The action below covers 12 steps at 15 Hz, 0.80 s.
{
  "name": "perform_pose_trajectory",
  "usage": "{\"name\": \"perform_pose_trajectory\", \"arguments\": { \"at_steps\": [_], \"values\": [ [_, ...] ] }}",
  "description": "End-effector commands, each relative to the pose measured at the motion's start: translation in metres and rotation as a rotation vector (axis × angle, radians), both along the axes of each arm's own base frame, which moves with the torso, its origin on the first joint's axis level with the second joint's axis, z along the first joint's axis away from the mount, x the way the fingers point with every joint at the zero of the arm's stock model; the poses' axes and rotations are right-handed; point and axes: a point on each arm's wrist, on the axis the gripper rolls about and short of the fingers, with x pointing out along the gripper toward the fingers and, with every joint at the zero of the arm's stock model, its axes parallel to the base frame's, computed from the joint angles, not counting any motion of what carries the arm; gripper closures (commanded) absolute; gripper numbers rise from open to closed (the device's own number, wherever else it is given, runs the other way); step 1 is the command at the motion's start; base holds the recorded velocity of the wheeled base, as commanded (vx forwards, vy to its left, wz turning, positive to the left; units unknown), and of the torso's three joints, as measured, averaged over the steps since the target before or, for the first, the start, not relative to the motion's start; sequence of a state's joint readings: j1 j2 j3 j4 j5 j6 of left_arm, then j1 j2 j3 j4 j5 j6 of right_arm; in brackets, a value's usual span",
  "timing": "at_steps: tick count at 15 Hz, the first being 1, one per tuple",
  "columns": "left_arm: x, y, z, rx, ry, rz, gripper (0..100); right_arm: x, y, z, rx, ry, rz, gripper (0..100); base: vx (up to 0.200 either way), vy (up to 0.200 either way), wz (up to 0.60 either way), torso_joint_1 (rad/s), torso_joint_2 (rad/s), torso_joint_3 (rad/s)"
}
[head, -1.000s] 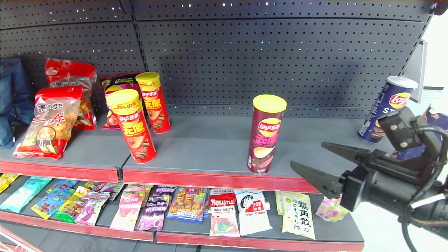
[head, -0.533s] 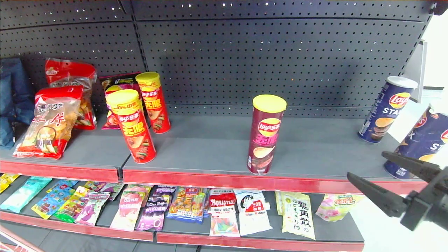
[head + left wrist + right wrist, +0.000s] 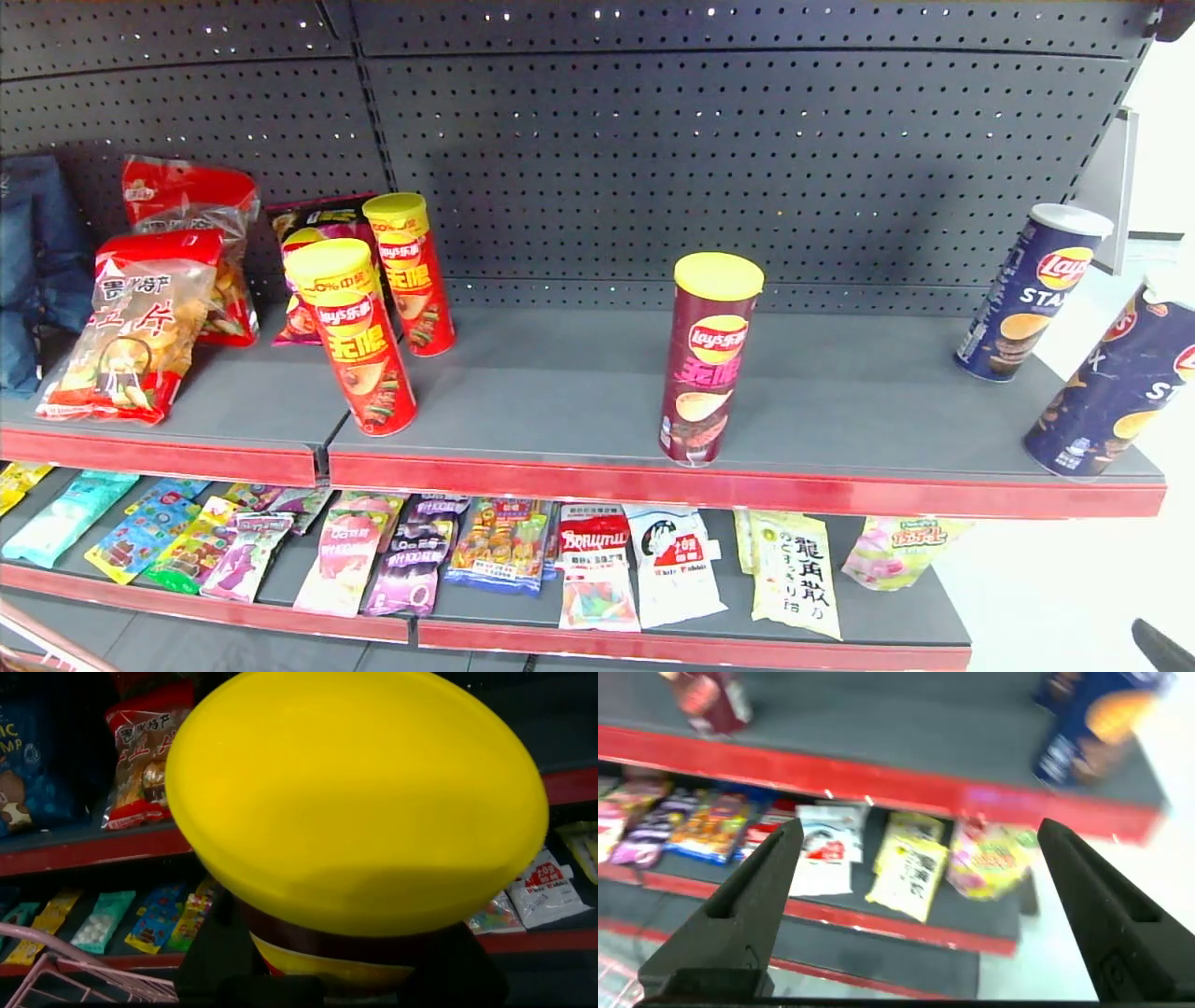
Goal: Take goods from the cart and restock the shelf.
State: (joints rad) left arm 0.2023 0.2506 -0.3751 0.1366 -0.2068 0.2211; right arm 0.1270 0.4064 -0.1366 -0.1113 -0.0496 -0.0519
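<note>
A chip can with a yellow lid and a dark red body sits right in front of the left wrist camera, and my left gripper is shut on it low down. My right gripper is open and empty, out in front of the shelf's red front edge; one of its fingertips pokes in at the bottom right of the head view. On the upper shelf stand a maroon can, two red cans, and two blue cans at the right end.
Red snack bags lie at the shelf's left end. The lower shelf holds several flat candy packets. A pink cart rim shows below the shelves on the left. The upper shelf has bare room either side of the maroon can.
My right gripper, open throughout, has drawn back from the shelf, down and to the right, uncovering the front blue can. The goods on the shelf have not moved.
</note>
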Motion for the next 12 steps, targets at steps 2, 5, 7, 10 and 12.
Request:
{"name": "perform_pose_trajectory", "arguments": {
  "at_steps": [2, 5, 7, 10, 12],
  "values": [
    [0.005, 0.000, 0.002, -0.006, 0.024, -0.028, 100, -0.038, -0.004, -0.021, 0.018, -0.136, -0.056, 0, 0.000, 0.000, 0.00, 0.000, 0.00, 0.000],
    [0.006, 0.000, 0.000, -0.017, 0.035, -0.060, 100, -0.032, -0.006, -0.021, -0.019, -0.076, -0.207, 0, 0.000, 0.000, 0.00, 0.000, 0.00, 0.000],
    [0.006, -0.001, -0.001, -0.021, 0.038, -0.078, 100, -0.033, -0.006, -0.030, -0.019, -0.075, -0.229, 0, 0.000, 0.000, 0.00, 0.000, 0.00, 0.000],
    [0.006, -0.001, -0.001, -0.048, 0.037, -0.085, 100, -0.033, -0.003, -0.045, 0.034, -0.129, -0.115, 0, 0.000, 0.000, 0.00, 0.000, 0.00, 0.000],
    [0.004, -0.001, -0.004, -0.050, 0.035, -0.099, 100, -0.036, 0.000, -0.053, 0.062, -0.137, -0.022, 0, 0.000, 0.000, 0.00, 0.000, 0.00, 0.000]
  ]
}}
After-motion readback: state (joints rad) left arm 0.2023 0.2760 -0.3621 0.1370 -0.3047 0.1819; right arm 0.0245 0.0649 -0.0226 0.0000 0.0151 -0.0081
